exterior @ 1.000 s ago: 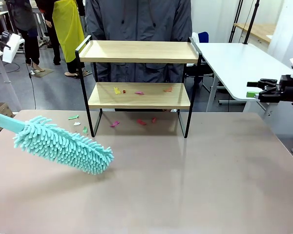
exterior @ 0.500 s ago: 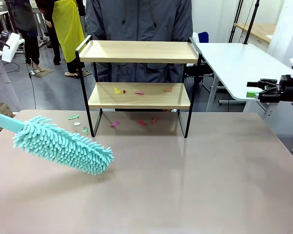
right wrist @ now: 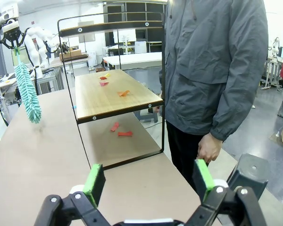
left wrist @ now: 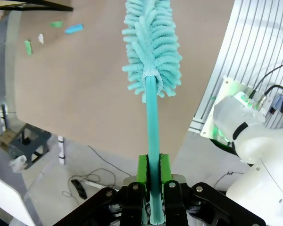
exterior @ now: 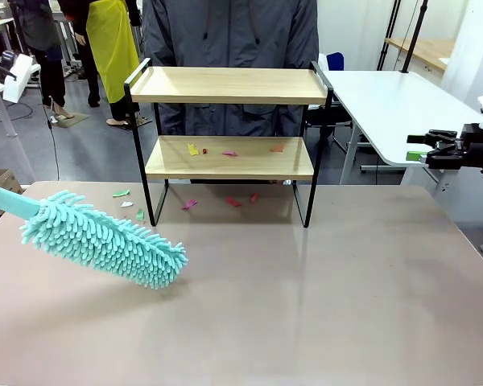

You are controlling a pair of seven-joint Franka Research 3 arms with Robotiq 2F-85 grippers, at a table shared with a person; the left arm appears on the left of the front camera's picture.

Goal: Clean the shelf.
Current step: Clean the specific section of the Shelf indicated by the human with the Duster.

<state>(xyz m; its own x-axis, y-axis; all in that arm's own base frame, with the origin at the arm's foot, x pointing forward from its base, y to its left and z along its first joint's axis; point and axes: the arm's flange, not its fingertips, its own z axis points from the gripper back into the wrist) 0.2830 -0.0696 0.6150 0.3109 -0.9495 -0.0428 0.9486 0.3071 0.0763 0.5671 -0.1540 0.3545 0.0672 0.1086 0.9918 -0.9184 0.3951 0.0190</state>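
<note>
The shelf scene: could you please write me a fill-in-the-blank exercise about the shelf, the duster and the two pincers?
1. The left pincer is ____ on the handle of the duster.
2. The right pincer is ____ and holds nothing.
3. Coloured scraps lie on the ____ board of the shelf.
Missing words: shut; open; lower.

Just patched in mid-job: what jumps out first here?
The teal duster, clamped in the left hand, slants low over the left of the table. Farther back stands the shelf, coloured scraps on its lower board and on the table beneath. A person stands close behind it.
</note>
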